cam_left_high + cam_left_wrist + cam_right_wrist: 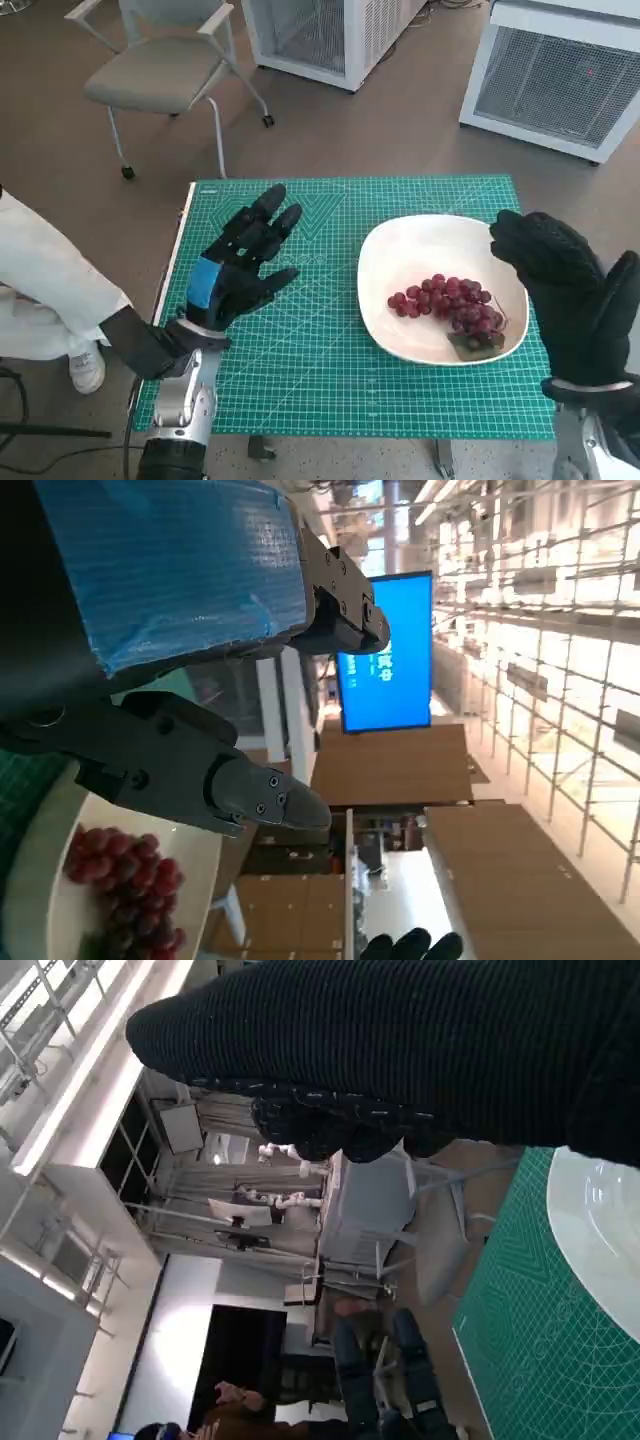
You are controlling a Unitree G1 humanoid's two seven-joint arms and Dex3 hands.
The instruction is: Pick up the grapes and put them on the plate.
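A bunch of red grapes is lying on a white plate, which is sitting on a green cutting mat covering a small table; the grapes are resting toward the side of the plate nearest the right hand. That gloved hand is hovering just beside the plate's rim, raised above the table, its fingers together and holding nothing; the right wrist view is showing only the glove as a dark band, so the fingers cannot be read there. The left hand — black, with blue tape across its back — is hanging over the bare mat, well apart from the plate on the far side from the right hand; its fingers are extended and apart, gripping nothing. In the left wrist view the grapes are showing below that hand's fingers, on the plate.

Judging from how things are lying, the placing step is looking done — the fruit is already sitting on the plate, and neither hand is touching it. The next move is probably calling for drawing both hands clear without nudging the plate; nothing is needing a fresh grasp.
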